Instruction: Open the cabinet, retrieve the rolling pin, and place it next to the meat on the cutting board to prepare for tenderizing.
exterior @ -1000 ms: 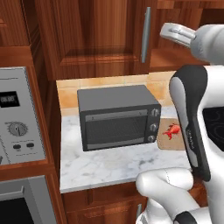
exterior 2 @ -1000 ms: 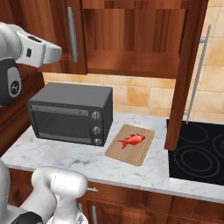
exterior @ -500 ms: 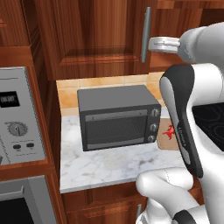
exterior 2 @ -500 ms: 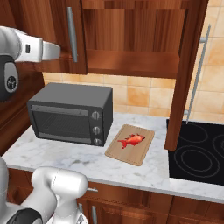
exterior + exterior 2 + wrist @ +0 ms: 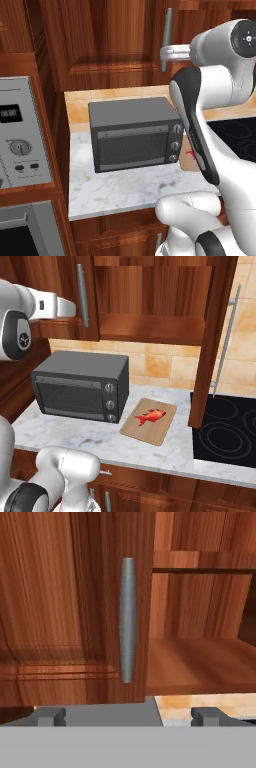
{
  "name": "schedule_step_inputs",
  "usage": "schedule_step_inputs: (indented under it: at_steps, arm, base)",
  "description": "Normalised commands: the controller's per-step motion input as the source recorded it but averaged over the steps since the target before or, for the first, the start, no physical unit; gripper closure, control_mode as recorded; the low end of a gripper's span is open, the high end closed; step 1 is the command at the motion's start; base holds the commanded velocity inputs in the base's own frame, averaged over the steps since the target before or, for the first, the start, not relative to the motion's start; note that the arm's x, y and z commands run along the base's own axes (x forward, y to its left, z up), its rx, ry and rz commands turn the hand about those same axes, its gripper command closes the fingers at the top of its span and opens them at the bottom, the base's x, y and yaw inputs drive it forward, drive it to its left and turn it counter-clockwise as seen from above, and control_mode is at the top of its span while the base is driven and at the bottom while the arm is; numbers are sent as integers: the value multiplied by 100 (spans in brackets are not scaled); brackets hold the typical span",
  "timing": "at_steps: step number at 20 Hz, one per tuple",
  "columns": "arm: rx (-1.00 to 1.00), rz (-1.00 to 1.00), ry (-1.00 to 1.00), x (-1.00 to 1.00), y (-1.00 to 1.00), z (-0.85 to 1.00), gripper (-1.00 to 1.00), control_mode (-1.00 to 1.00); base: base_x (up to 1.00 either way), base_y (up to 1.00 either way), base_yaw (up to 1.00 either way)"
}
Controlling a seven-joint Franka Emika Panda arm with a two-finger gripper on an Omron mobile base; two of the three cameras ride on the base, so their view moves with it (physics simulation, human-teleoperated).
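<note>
My claw [image 5: 128, 717] is wide open, with its two dark fingertips [image 5: 50, 716] far apart, and it holds nothing. It is raised in front of the cabinet [image 5: 150, 301] and faces the long silver bar handle [image 5: 128, 619] of the left door [image 5: 105, 40], which is closed. The handle stands upright between my fingertips in the hand view, but I do not touch it. The right door [image 5: 212, 336] is swung open and stands edge-on, its own handle [image 5: 227, 341] on the outer side. Inside the cabinet I see the plain wood shelf [image 5: 200, 662]; I cannot make out the rolling pin on the part that is visible.

Below, on the white marble worktop [image 5: 75, 438], the grey toaster oven [image 5: 82, 386] stands under the closed door. Just beside it, to its right, lies the cutting board [image 5: 150, 421], flat, with the red meat [image 5: 151, 416] on its middle. A black cooktop [image 5: 225, 428] is at the right end of the worktop.
</note>
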Motion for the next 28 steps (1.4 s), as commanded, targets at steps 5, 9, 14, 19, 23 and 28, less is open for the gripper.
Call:
schedule_step_inputs:
  at_steps: [5,9,14,19,23,28]
  arm:
    - [0,1,0,50,0,-8,-100,-100]
    - [0,1,0,53,0,-1,-100,-100]
    - [0,0,0,44,1,0,-100,-100]
    - [0,0,0,31,0,0,-100,-100]
    - [0,1,0,24,0,0,-100,-100]
    - [0,1,0,29,0,0,-100,-100]
  base:
    - [0,0,0]
    - [0,0,0]
    - [0,0,0]
    - [0,0,0]
    - [0,0,0]
    - [0,0,0]
